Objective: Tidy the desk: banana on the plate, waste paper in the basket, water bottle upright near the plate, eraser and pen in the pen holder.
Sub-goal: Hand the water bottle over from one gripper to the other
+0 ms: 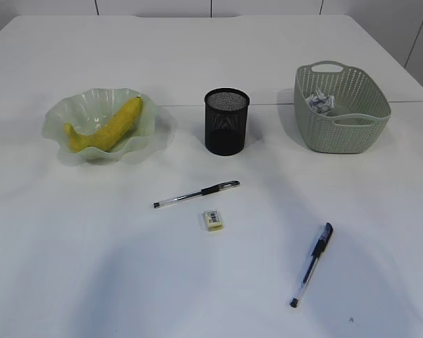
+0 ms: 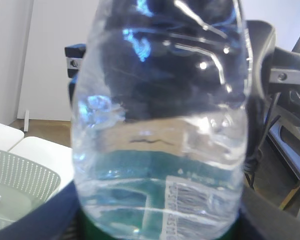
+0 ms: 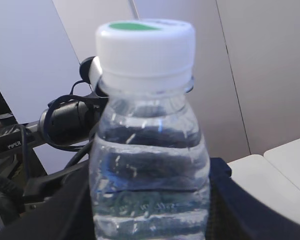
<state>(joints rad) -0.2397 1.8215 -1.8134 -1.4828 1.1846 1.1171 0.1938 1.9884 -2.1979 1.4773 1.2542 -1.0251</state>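
Water bottle (image 2: 160,125): not seen in the exterior view; held clear of the table, filling both wrist views, white cap shown in the right wrist view.
Left gripper (image 2: 157,220): closed around the bottle's lower body, dark fingers seen at either side.
Right gripper (image 3: 150,210): jaws set either side of the bottle below the cap; whether they press on it cannot be told.
Banana (image 1: 109,123): laid in the plate (image 1: 56,116), far left.
Waste paper (image 1: 321,102): lying in the basket (image 1: 342,134), far right.
Pen holder (image 1: 226,121): upright between plate and basket, apparently empty.
Black pen (image 1: 197,194): flat on the table, just beyond the eraser (image 1: 213,220).
Blue pen (image 1: 311,264): flat, near right.
Risk, slip: the smooth, water-filled bottle could be dropped if one grip is loosened before the other is firm.
Risk, toppling: the bottle could be tipped if set down tilted.
Risk, collision: the plate could be knocked if the bottle is placed too close.
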